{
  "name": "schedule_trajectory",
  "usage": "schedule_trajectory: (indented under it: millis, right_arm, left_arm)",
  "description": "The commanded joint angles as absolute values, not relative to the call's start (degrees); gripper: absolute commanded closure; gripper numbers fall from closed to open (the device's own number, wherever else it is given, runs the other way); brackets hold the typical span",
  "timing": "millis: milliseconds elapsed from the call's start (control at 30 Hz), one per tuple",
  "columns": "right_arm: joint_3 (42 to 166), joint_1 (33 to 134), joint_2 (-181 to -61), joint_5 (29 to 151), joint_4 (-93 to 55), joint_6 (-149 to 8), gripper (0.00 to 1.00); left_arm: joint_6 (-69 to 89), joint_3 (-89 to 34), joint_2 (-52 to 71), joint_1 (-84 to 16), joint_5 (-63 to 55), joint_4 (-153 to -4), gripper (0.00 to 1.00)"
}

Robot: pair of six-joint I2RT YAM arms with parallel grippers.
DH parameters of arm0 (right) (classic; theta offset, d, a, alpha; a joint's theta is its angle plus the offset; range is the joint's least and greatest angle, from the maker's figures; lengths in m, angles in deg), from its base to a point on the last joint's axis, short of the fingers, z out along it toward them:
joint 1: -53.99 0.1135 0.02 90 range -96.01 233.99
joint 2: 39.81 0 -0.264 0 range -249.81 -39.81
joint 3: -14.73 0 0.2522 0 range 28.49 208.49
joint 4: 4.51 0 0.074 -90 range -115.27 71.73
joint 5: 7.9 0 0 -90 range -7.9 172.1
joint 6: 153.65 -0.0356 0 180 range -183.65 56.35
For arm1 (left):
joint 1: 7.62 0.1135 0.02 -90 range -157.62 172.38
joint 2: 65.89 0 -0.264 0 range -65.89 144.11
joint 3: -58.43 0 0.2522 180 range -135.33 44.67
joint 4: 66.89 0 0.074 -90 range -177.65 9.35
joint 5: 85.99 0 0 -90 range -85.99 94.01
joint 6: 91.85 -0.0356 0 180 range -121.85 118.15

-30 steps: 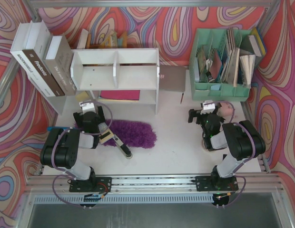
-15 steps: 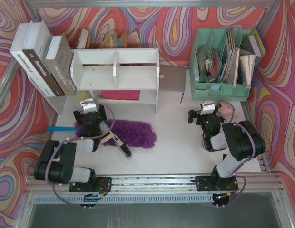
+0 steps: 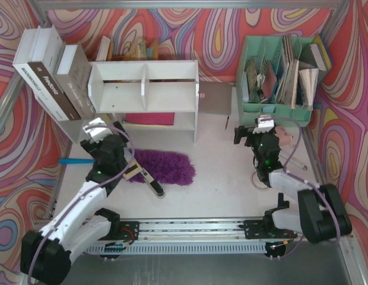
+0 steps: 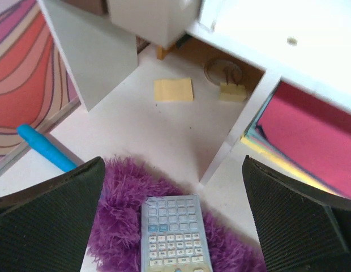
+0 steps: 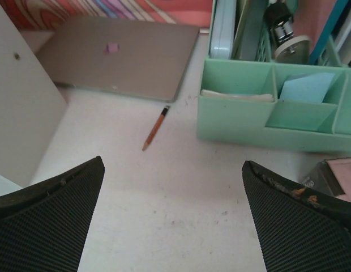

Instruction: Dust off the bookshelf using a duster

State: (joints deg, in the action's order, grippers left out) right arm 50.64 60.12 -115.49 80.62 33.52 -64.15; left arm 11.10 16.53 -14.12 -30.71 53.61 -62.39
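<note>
The white two-tier bookshelf (image 3: 145, 89) stands at the back left; its panels also show in the left wrist view (image 4: 260, 39) and at the left of the right wrist view (image 5: 22, 119). The duster lies on the table in front of it, with its purple fluffy head (image 3: 169, 166) to the right and its blue handle (image 3: 71, 160) to the left. Its head (image 4: 116, 221) and handle (image 4: 45, 147) also show in the left wrist view. My left gripper (image 3: 111, 154) (image 4: 172, 170) hovers open and empty over the duster's handle end. My right gripper (image 3: 255, 135) (image 5: 172, 167) is open and empty over bare table.
A calculator (image 3: 135, 170) (image 4: 175, 232) lies on the duster head, with a thick black-and-white tool (image 3: 154, 187) beside it. Books (image 3: 53, 74) lean left of the shelf. A mint organizer (image 3: 282, 77) (image 5: 266, 107), grey notebook (image 5: 119, 56) and pencil (image 5: 155, 127) are at the back right. Sticky notes (image 4: 174, 89) lie under the shelf.
Both arms have lifted their grippers. The left gripper has shifted a little left and back, and the blue handle is still in view. The duster has not moved.
</note>
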Motion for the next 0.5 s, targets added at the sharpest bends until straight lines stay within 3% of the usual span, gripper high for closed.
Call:
schedule_trajectory:
  millis: [0,133,467]
  right_arm:
    - [50.5,60.6,-104.2,77.4,19.3,-72.8,0.01]
    - [53.9,60.6,-96.5,78.2,5.0,-78.0,0.01]
    - [54.9,60.6,-92.3,84.3,-4.6,-82.5,0.01]
  left_arm:
    - [31.1,6.5,-19.0,-31.1,58.2,-96.9,0.02]
    - [39.8,1.1,-22.6,-31.1,50.9,-110.9,0.01]
    - [53.7,4.4,-32.1,-31.0,40.3,-122.8,0.02]
